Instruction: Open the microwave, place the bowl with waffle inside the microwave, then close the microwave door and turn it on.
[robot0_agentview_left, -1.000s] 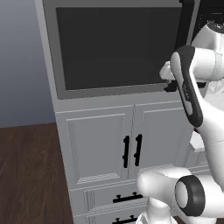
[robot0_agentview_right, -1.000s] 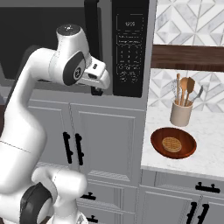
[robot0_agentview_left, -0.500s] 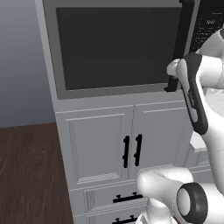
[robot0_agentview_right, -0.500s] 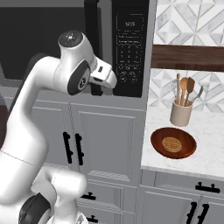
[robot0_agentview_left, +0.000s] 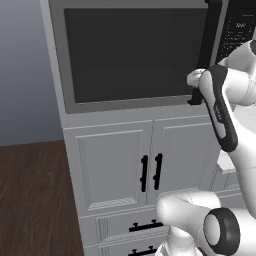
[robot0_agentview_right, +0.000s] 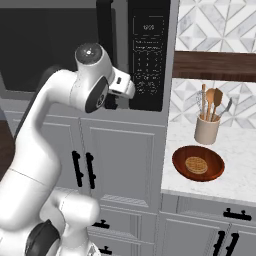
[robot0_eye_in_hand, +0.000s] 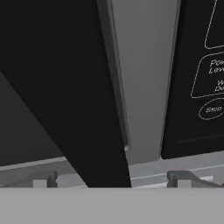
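The microwave (robot0_agentview_left: 135, 60) is a big grey box set above the cabinets, with its black keypad (robot0_agentview_right: 148, 55) on the right. The microwave door (robot0_agentview_left: 130, 52) looks shut. Its tall black handle (robot0_agentview_left: 212, 45) also crosses the hand view as the dark bar of the handle (robot0_eye_in_hand: 87, 109). My gripper (robot0_eye_in_hand: 113, 180) is open at the handle's lower end, one fingertip on each side of the bar, and my gripper (robot0_agentview_left: 196, 86) is beside the door's bottom right corner. The bowl with waffle (robot0_agentview_right: 198, 163) rests on the counter to the right.
A cream crock of wooden utensils (robot0_agentview_right: 207, 129) stands behind the bowl on the white marble counter (robot0_agentview_right: 240, 180). Grey panelled cabinet doors with black handles (robot0_agentview_left: 150, 172) sit under the microwave. A dark wooden shelf (robot0_agentview_right: 215, 66) hangs over the counter.
My hand has moved a little to the right and closer to the handle's lower end, and the forearm has swung with it. The door and bowl have not moved.
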